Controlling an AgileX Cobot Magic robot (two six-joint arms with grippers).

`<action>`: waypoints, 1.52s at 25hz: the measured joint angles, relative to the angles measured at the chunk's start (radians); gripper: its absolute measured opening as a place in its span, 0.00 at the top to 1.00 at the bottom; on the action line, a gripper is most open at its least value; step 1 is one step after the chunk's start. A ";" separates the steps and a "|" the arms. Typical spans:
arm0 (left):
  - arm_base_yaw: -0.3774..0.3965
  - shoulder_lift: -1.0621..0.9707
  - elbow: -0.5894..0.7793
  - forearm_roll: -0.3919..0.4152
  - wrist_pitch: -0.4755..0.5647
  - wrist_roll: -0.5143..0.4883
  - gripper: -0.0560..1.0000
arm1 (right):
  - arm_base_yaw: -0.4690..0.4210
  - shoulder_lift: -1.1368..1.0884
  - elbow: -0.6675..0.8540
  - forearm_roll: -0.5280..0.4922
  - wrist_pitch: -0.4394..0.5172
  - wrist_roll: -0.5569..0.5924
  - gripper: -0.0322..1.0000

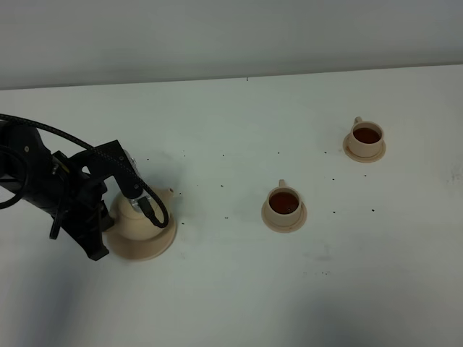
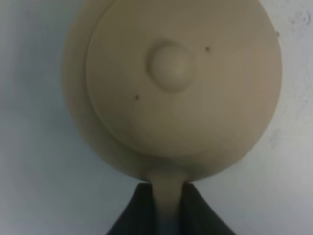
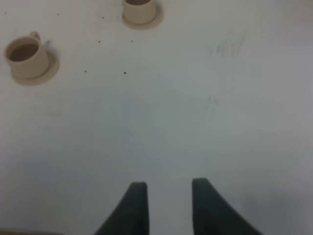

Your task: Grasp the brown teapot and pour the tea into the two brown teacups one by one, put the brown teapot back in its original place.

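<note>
The brown teapot (image 1: 139, 230) sits near the left edge of the white bench (image 1: 239, 289), on the wide saucer (image 1: 160, 247) that serves as its original place. Its rim shows round the pot's base in the high view. The left pincer (image 2: 167, 205) is clenched on the teapot's loop handle (image 2: 167, 191): the left wrist view shows a dark finger pressed on each side of the tan strap, with the knobbed lid (image 2: 170, 64) directly beyond. Gripping the handle rather than the body gives a lever for tilting the spout and keeps the fingers off the rounded wall, which would likely slip.

Both teacups already hold dark tea. The nearer teacup (image 1: 283, 203) stands on its small saucer (image 1: 283, 221) about mid-bench, and the farther teacup (image 1: 367, 136) stands toward the back right corner on its own saucer (image 1: 364, 153). They stand well apart, so each could be filled without the pot hanging over the other. Pouring therefore looks finished, and the pot appears to be home again; what seems left is for the left pincer to let go and lift clear without tugging the handle.

The right pincer (image 3: 165, 196) hangs over bare bench, released and carrying nothing, well away from the cups.
</note>
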 joint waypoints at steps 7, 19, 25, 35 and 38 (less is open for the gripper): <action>-0.011 0.004 0.000 0.084 0.001 -0.057 0.83 | 0.000 0.000 0.000 0.000 0.000 0.000 0.74; -0.011 0.004 0.000 0.098 0.009 -0.047 0.83 | 0.000 0.000 0.000 0.000 0.000 0.000 0.74; -0.028 0.004 0.000 0.115 0.001 -0.048 0.83 | 0.000 0.000 0.000 0.000 0.000 0.000 0.74; -0.030 0.012 0.000 0.126 0.005 -0.049 0.83 | 0.000 0.000 0.000 0.000 0.000 0.000 0.74; -0.030 0.033 0.000 0.126 0.004 -0.050 0.83 | 0.000 0.000 0.000 0.000 0.000 0.000 0.74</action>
